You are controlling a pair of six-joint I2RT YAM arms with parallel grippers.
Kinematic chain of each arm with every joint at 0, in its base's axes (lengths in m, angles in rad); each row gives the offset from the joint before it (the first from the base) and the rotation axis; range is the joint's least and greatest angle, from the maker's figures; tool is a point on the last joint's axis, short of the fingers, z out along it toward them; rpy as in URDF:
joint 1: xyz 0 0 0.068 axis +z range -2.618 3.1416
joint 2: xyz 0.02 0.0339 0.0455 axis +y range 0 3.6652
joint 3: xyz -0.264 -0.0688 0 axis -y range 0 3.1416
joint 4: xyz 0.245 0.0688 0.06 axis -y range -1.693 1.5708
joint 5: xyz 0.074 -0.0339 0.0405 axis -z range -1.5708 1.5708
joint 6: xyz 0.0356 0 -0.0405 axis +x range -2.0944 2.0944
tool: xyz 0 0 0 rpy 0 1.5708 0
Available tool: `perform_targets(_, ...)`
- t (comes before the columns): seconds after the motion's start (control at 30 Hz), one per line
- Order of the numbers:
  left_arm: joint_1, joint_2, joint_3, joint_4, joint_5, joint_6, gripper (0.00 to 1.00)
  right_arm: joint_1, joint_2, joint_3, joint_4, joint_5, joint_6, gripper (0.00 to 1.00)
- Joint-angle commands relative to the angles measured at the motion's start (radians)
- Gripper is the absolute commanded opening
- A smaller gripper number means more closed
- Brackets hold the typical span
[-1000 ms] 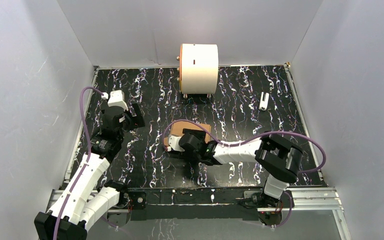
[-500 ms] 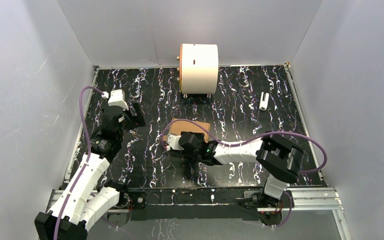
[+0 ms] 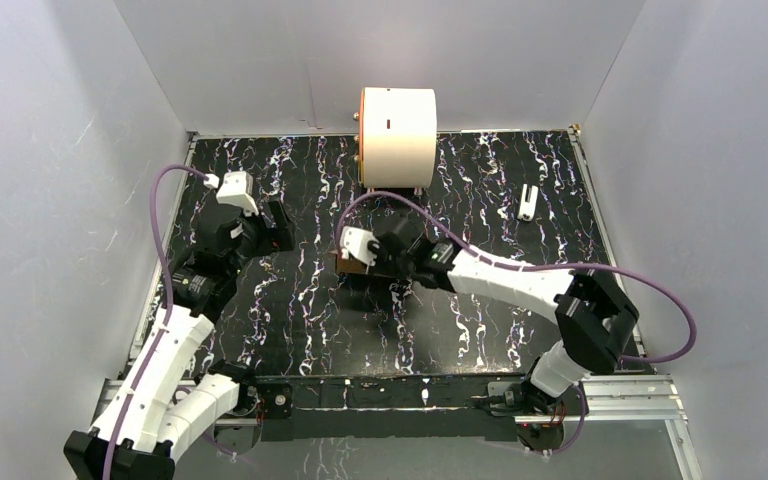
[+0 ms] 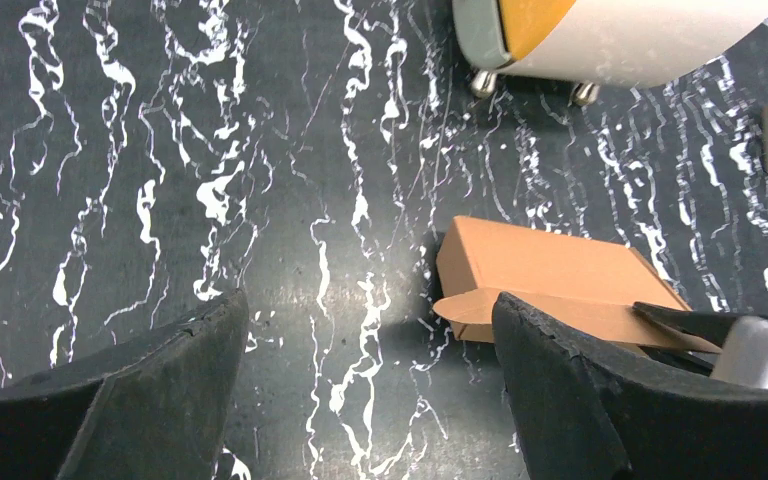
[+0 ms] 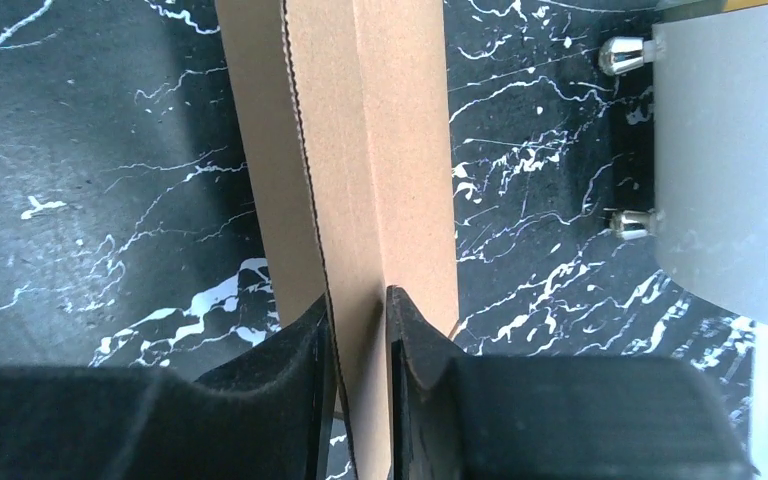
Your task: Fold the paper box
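Observation:
The paper box (image 5: 360, 150) is plain brown cardboard, standing on edge with a crease running down it. My right gripper (image 5: 358, 310) is shut on its near edge, one black finger on each face. From above, only a brown sliver of the paper box (image 3: 346, 264) shows under the right gripper (image 3: 378, 252) at mid table. In the left wrist view the paper box (image 4: 550, 270) lies to the right with a rounded tab toward me. My left gripper (image 4: 370, 340) hangs open over bare table just left of it, holding nothing. The left gripper (image 3: 278, 226) sits left of the box.
A large white cylinder with an orange rim (image 3: 398, 135) stands on small metal feet at the back, just behind the box; the cylinder (image 5: 730, 150) is close on the right. A small white object (image 3: 528, 202) lies at the back right. Grey walls surround the black marbled table (image 3: 480, 320).
The right gripper's jaws closed on the paper box, and the arm folded the box's flap up and toward the back. The left arm shifted slightly toward the box, still open.

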Motion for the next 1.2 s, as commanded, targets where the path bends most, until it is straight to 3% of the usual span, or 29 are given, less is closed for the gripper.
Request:
perform_targets(0.0,0.006,0.0,0.103,-0.081,0.058,0.021,0.88,-0.079,-0.021,0.125,-0.172,-0.263,0.046,0.29)
perform_targets(0.3,0.005,0.063,0.2,-0.188,0.134,0.074,0.89,-0.28,0.075,0.336,-0.385,-0.689,0.047,0.27)
perform_targets(0.8,0.005,0.16,0.144,-0.136,0.235,0.076,0.89,-0.461,0.227,0.472,-0.364,-0.775,0.024,0.2)
perform_targets(0.93,0.004,0.195,0.134,-0.121,0.243,0.08,0.89,-0.469,0.23,0.498,-0.369,-0.779,0.035,0.31)
perform_targets(1.0,0.005,0.214,0.134,-0.112,0.253,0.084,0.89,-0.468,0.211,0.497,-0.351,-0.77,0.067,0.42)
perform_targets(1.17,0.004,0.276,0.155,-0.11,0.279,0.108,0.89,-0.468,0.107,0.434,-0.276,-0.644,0.19,0.54)
